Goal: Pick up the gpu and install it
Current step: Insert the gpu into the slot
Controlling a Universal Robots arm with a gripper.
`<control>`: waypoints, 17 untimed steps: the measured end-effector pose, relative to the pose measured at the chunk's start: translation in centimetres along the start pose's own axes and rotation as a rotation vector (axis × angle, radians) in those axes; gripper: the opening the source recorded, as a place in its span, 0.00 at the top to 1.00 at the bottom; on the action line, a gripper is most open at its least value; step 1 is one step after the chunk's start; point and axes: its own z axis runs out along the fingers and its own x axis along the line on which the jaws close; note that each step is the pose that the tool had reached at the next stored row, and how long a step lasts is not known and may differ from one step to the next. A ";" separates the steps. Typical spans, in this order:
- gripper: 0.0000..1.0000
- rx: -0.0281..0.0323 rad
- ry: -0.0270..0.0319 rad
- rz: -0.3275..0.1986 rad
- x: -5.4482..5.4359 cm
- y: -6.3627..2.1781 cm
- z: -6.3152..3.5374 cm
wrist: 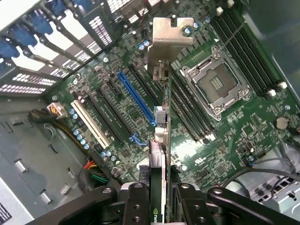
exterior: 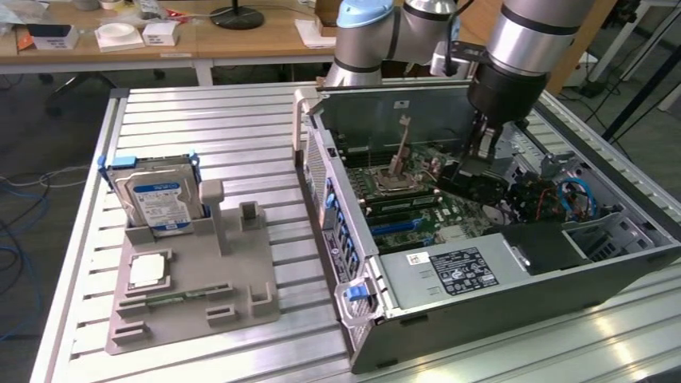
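Supporting table (exterior: 213,136): ribbed silver aluminium bench that carries the case and the tray.
Case (exterior: 500,279): open grey metal computer tower lying on its side toward the exterior view's right, its inside facing up.
Arm (exterior: 521,40): 1 silver-and-black jointed robot arm reaching down into the case.
Motherboard (wrist: 234,136): green circuit board on the case floor, with a square silver processor socket (wrist: 215,86), a long blue expansion slot (wrist: 136,96) and a white one (wrist: 91,122).
Tray (exterior: 191,303): flat grey moulded parts holder on the table at the exterior view's left, well apart from the case.
Hard drive (exterior: 159,203): silver blue-labelled box standing upright in the tray.
Gpu (wrist: 159,183): thin flat black expansion card with a grey metal end bracket (wrist: 172,37), seen edge-on in the wrist view. It hangs inside the case over the motherboard, between the blue slot and the processor socket, turned well out of line with the slots. Whether its lower edge touches a slot I cannot tell.
Handling: likely light and stiff, yet fragile. Hold the bare upper edge square and firm, away from the contact edge and the bracket, since a tilt would probably jam it.
Gripper (wrist: 161,206): 2 black fingers pinching the card's upper edge, 1 on each face.
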 end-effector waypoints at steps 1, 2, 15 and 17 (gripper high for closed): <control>0.73 -0.0004 0.0001 -0.009 0.0 -0.03 0.00; 0.73 -0.0008 0.0003 -0.019 0.0 -0.06 0.00; 0.73 -0.0067 0.0032 -0.144 -0.3 -0.40 0.00; 0.73 -0.0076 0.0036 -0.163 -0.3 -0.45 0.01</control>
